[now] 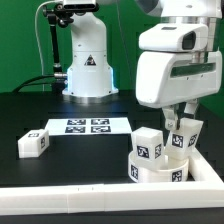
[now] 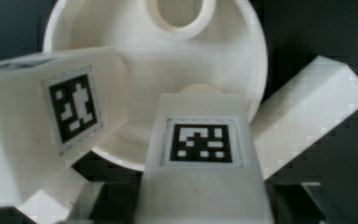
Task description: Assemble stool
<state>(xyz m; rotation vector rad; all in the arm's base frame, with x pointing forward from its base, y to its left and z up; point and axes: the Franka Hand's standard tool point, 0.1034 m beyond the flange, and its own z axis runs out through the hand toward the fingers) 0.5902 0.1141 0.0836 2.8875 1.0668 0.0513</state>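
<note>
The round white seat point(image 1: 158, 168) lies at the exterior view's right, near the border wall; it also shows in the wrist view point(image 2: 149, 60). One tagged white leg point(image 1: 148, 145) stands on the seat point(image 2: 51, 110). My gripper point(image 1: 186, 122) is shut on a second tagged leg point(image 1: 187, 136) and holds it upright over the seat's right part. In the wrist view this leg point(image 2: 202, 150) sits between my dark fingers point(image 2: 119, 196), and the gripper point(image 2: 206, 205) is closed on its sides. A third leg point(image 1: 33, 143) lies loose on the table at the left.
The marker board point(image 1: 87, 126) lies in the middle behind the seat. The long white border wall point(image 1: 90, 196) runs along the front and up the right side. The robot base point(image 1: 87, 60) stands at the back. A slanted white bar point(image 2: 318, 100) lies beside the held leg.
</note>
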